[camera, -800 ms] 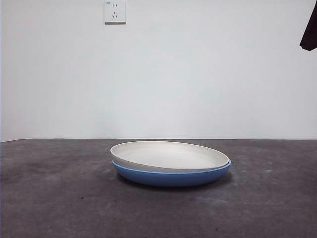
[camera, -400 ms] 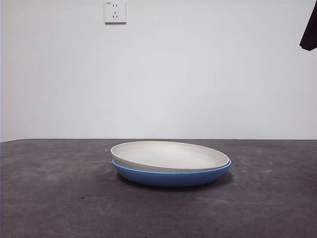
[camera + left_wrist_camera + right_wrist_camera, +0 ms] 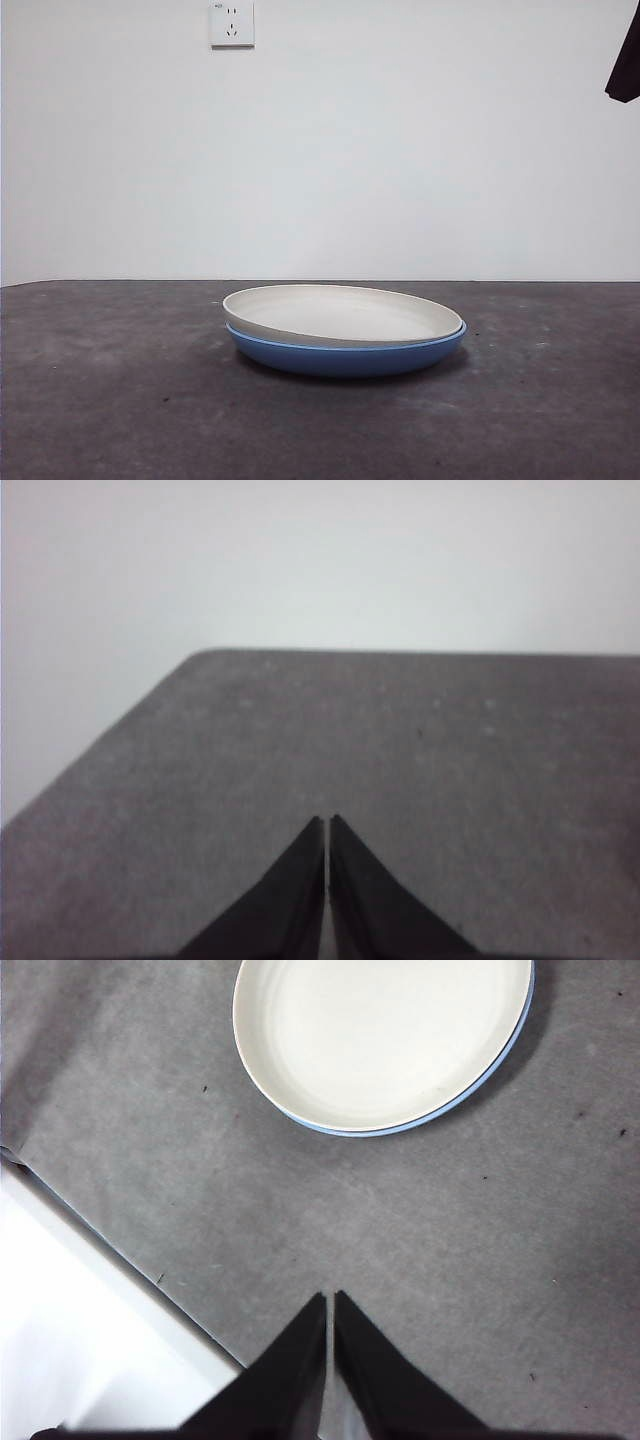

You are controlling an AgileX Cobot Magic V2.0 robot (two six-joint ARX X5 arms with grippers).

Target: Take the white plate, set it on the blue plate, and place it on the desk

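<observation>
White plate already sits nested in the blue plate on the desk, so the stacking looks done, while the right gripper and left gripper hang pinched together, empty, well clear.

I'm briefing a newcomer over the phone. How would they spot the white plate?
Find the dark desk below the wall socket. Near its middle sit two stacked plates. The white plate is the matte cream upper one, nested in the glossy blue plate.
</observation>
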